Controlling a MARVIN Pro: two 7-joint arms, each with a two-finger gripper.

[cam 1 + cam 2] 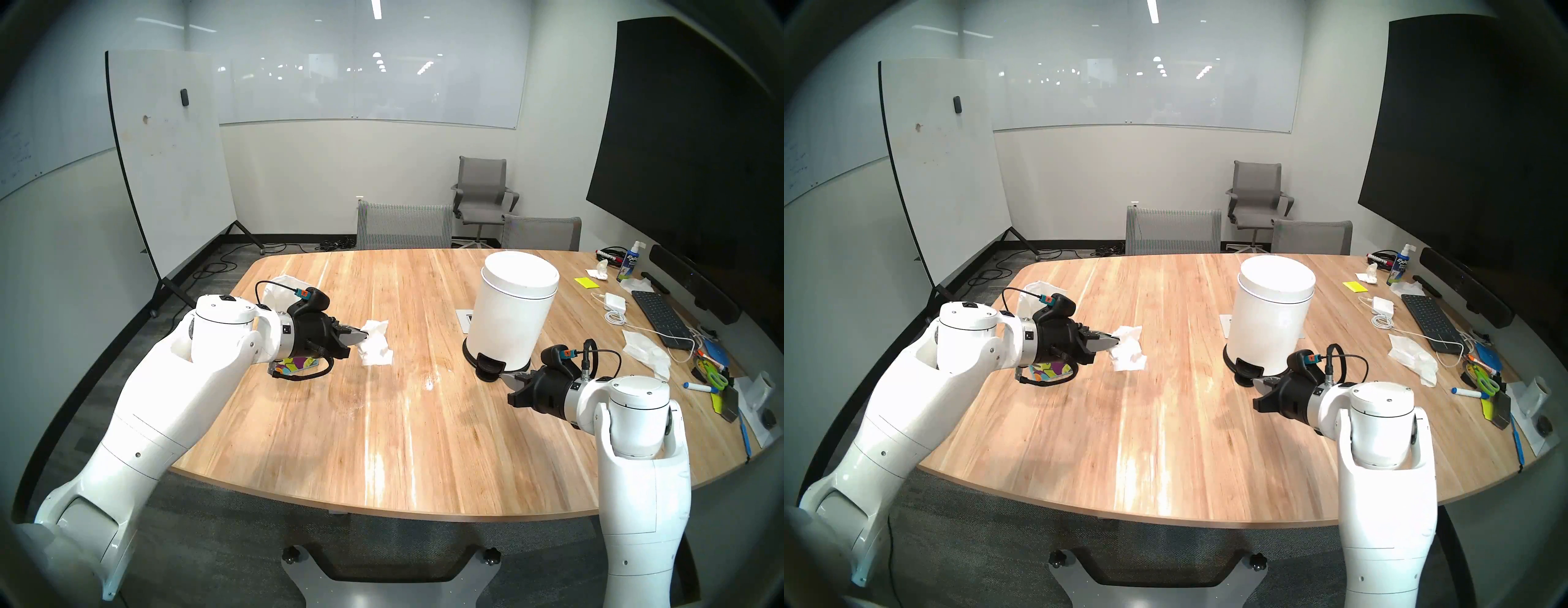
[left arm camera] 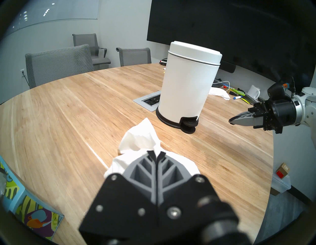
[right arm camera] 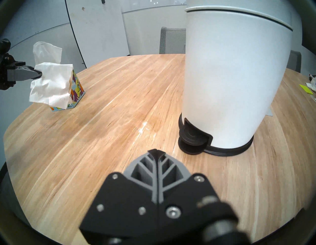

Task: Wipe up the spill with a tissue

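My left gripper (image 1: 364, 337) is shut on a crumpled white tissue (image 1: 375, 348) and holds it a little above the wooden table (image 1: 382, 446), left of centre. The tissue also shows in the left wrist view (image 2: 138, 142) and in the right wrist view (image 3: 51, 87), hanging from the fingertips. No dark-brown spots of the spill show in any view; only a faint glossy patch (image 1: 428, 384) lies between the tissue and the bin. My right gripper (image 1: 507, 378) is shut and empty, just in front of the bin's pedal (image 1: 488, 367).
A colourful leaf-print tissue box (image 1: 292, 366) stands under my left wrist, a sheet (image 1: 280, 288) sticking out of it. A white pedal bin (image 1: 513, 314) stands right of centre, before a table power outlet (image 2: 150, 101). Keyboard (image 1: 659, 314), loose tissues (image 1: 647, 352) and markers crowd the right edge.
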